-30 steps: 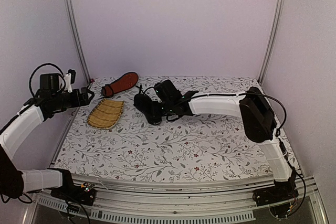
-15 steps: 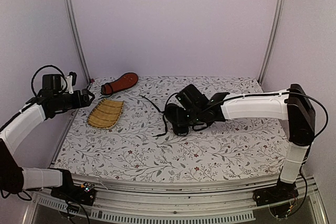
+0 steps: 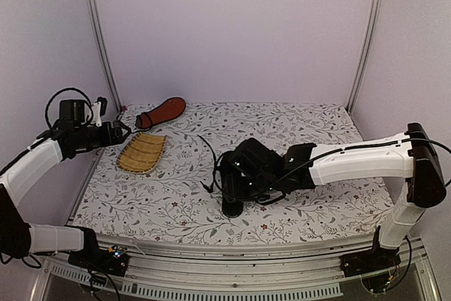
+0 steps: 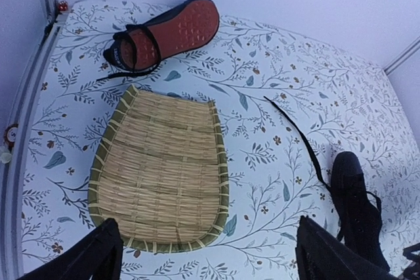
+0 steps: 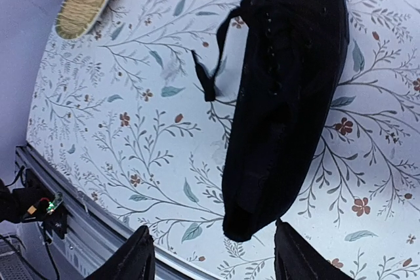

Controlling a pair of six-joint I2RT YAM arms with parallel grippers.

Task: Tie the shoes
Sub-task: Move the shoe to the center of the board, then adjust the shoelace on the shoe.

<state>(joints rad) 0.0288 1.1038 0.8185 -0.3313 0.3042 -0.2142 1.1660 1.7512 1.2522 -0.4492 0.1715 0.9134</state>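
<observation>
One of the shoes [image 5: 289, 96], all black, lies on the floral table with its loose lace [image 5: 216, 50] trailing to the left. My right gripper [image 5: 216, 263] hovers over its near end, jaws open on either side and apart from the fabric. In the top view this shoe [image 3: 231, 206] pokes out beneath the right gripper [image 3: 243, 181]. The other shoe [image 4: 167, 34] rests at the back left, reddish sole up. My left gripper [image 4: 210, 260] is open and holds nothing, above the near edge of the yellow mat.
The yellow woven mat [image 4: 161, 172] lies left of centre, between the two shoes. The table's front rail [image 5: 39, 181] runs in front of the right gripper. Metal frame posts [image 3: 99, 33] and walls close off the back and sides.
My right arm carried the black shoe from the back middle toward the front middle of the table, then its jaws opened and let it go. The left arm barely shifted.
</observation>
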